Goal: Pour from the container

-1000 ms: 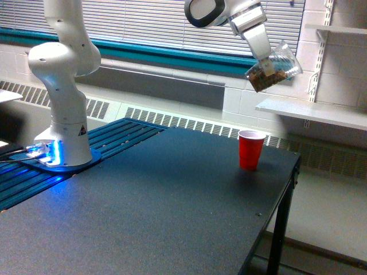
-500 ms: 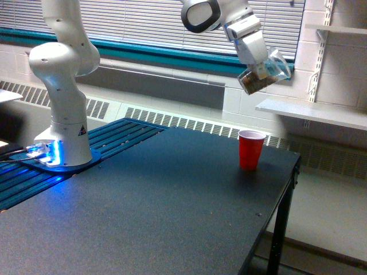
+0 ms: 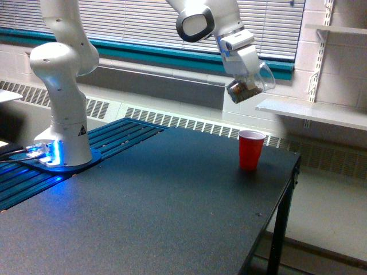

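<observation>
My gripper (image 3: 248, 73) is shut on the container (image 3: 252, 84), a clear plastic jug with brown lumpy material inside. The jug hangs tilted in the air, its mouth turned toward the exterior view's right and up. It is well above the table and slightly to the left of the red cup (image 3: 251, 150). The red cup stands upright near the table's far right corner. Nothing is seen falling from the jug.
The dark table (image 3: 172, 212) ends at an edge just right of the cup. The arm's white base (image 3: 63, 143) stands at the exterior view's left on a blue slatted surface. A white shelf (image 3: 321, 112) juts from the wall behind the jug.
The arm has carried the jug down and toward the exterior view's left, from right of the cup to slightly left of it. The jug has tilted further. The cup has not moved.
</observation>
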Motion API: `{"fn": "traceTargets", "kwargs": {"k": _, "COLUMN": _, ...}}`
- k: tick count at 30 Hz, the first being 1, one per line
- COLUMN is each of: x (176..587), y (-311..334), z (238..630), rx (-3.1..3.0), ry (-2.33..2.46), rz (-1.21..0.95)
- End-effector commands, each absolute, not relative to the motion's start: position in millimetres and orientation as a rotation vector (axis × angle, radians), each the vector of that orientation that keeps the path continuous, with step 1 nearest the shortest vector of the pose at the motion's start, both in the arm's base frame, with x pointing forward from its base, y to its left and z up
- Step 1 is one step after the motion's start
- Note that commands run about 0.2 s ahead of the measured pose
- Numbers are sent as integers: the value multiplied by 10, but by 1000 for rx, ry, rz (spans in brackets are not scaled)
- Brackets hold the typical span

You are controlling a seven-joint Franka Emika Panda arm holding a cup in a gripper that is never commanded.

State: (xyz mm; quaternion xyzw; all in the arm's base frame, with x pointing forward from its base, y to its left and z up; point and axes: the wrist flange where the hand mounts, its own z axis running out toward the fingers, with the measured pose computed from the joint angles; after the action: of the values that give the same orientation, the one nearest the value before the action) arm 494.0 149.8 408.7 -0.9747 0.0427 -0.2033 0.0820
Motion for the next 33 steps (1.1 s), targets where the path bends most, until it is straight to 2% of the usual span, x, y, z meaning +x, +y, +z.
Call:
{"fn": "traceTargets", "kwargs": {"k": 1, "x": 4830, "y": 1645, "z": 4031, "rx": -2928, "ry": 9, "rz": -610}}
{"fn": "traceTargets", "kwargs": {"k": 14, "x": 4687, "y": 1805, "z": 3731, "rx": -2986, "ry": -64, "rz": -526}}
{"fn": "traceTargets", "kwargs": {"k": 33, "x": 4686, "y": 2103, "z": 3399, "rx": -3064, "ry": -161, "rz": -431}}
